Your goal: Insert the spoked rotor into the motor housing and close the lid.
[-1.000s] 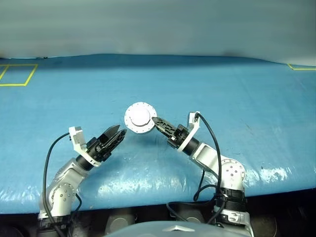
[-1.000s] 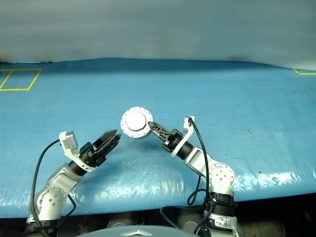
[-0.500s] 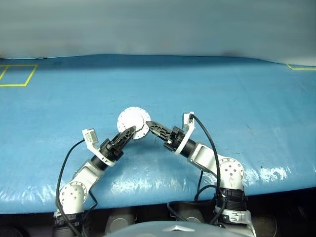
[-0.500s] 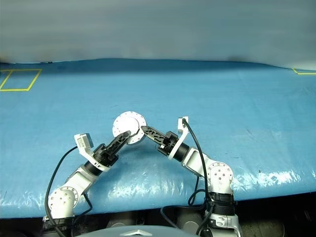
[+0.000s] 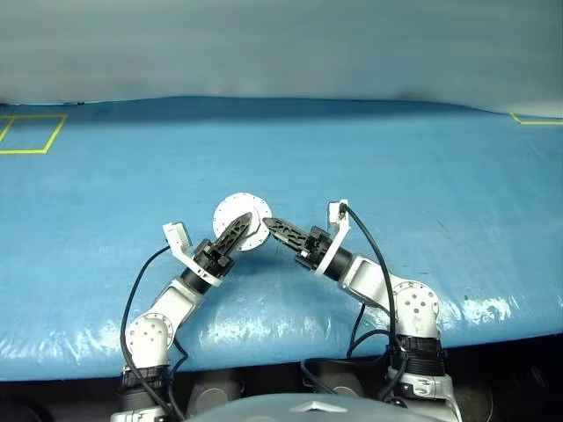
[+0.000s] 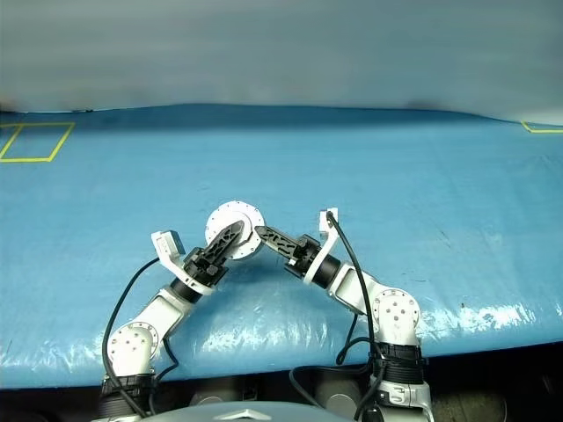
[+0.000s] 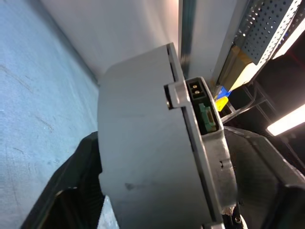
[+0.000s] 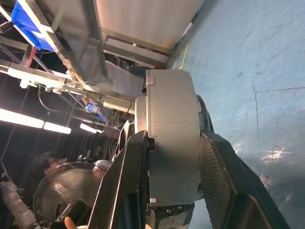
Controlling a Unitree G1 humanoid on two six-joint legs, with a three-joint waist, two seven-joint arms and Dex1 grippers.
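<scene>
A blue tarp (image 5: 422, 167) covers the tabletop from edge to edge, lightly creased, with glossy patches near its front edge. Yellow tape (image 5: 35, 134) outlines a rectangle at the far left corner, and another yellow tape corner (image 5: 532, 119) sits at the far right edge. In the right wrist view, a blue bin (image 8: 29, 25) sits on metal shelving (image 8: 86, 43), with lit light strips (image 8: 28, 121) and a fan (image 8: 59, 202) nearby.
</scene>
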